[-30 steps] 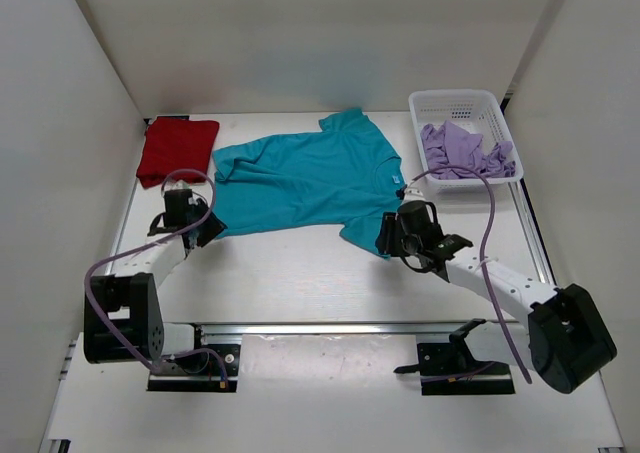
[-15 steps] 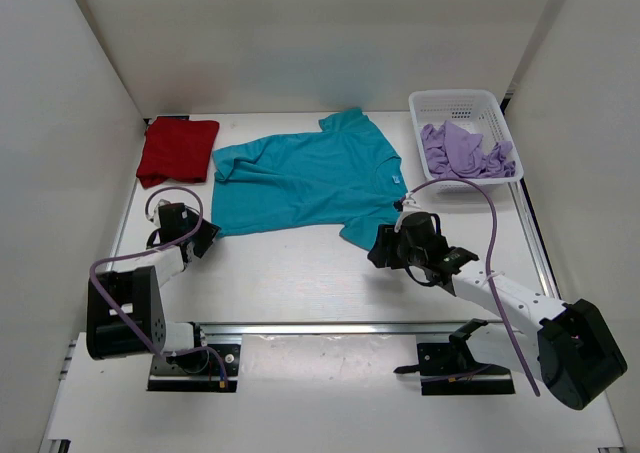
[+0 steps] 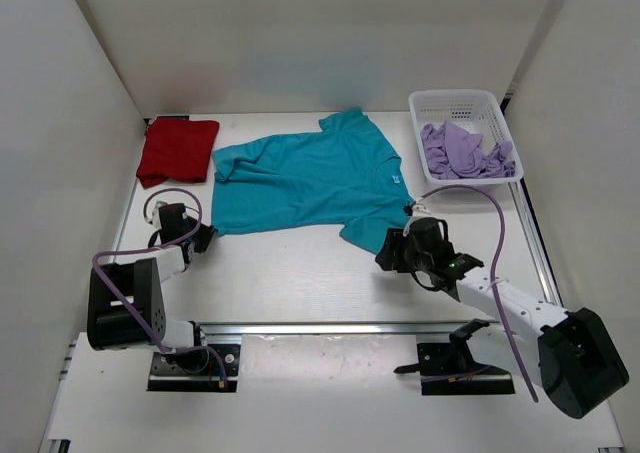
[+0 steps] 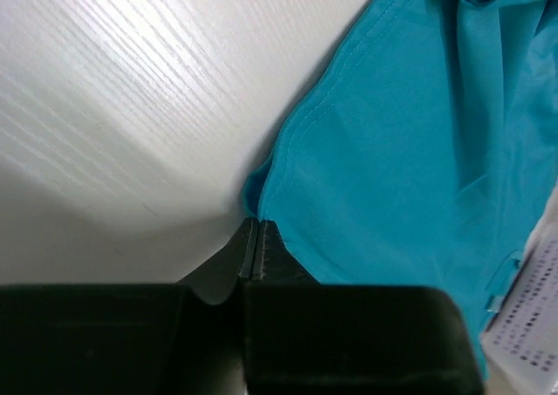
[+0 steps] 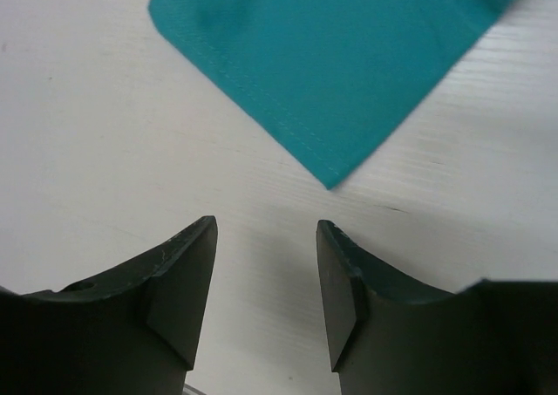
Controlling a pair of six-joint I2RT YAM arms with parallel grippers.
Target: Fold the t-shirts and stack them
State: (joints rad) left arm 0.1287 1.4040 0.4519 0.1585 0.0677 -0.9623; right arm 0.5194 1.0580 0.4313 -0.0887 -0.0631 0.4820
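Note:
The teal-blue t-shirt point(image 3: 305, 181) lies spread flat in the middle of the table. My left gripper point(image 3: 205, 235) is shut, its tips pinching the shirt's near left hem corner point(image 4: 261, 199), where the cloth bunches a little. My right gripper point(image 5: 266, 229) is open and empty, low over the bare table just short of the shirt's near right corner point(image 5: 330, 181); it also shows in the top view point(image 3: 385, 255). The deep red t-shirt point(image 3: 178, 150) lies folded at the far left. The pale lavender t-shirt point(image 3: 465, 151) sits crumpled in the basket.
The white mesh basket point(image 3: 455, 97) stands at the far right; its edge shows in the left wrist view point(image 4: 532, 325). White walls close in the table on three sides. A metal rail point(image 3: 330, 328) runs along the near edge by the arm bases.
The left gripper has come down a little and closed at the shirt's near left corner. The right gripper has backed off the shirt's near right corner toward the near edge.

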